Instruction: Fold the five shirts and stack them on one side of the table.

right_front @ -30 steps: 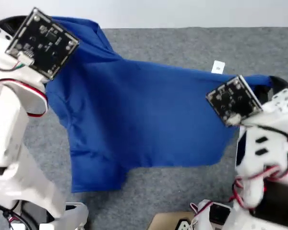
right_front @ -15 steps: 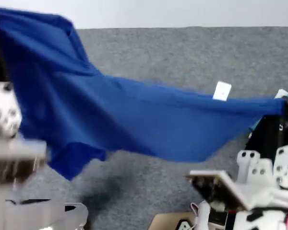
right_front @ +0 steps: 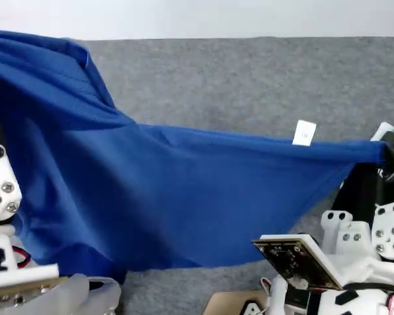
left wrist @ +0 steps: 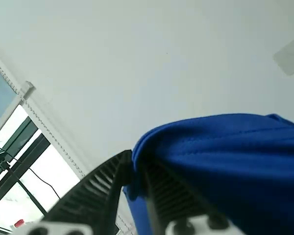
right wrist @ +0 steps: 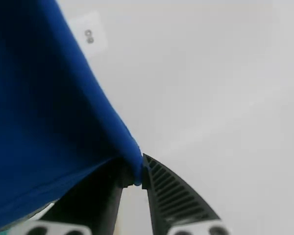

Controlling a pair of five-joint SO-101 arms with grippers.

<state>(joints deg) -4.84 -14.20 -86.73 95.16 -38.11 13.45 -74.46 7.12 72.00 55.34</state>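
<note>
Left end effector and right end effector each pinch the blue shirt stretched between.

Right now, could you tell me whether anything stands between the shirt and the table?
Nothing visible does: the left gripper and right gripper hold the shirt above the grey table, though it hides the patch beneath.

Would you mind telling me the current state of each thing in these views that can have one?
blue shirt: unfolded, held up and stretched out between the two grippers.
left gripper: shut on one edge of the blue shirt.
right gripper: shut on a corner of the blue shirt.
white tag: sticking up above the shirt's stretched upper edge.
</note>
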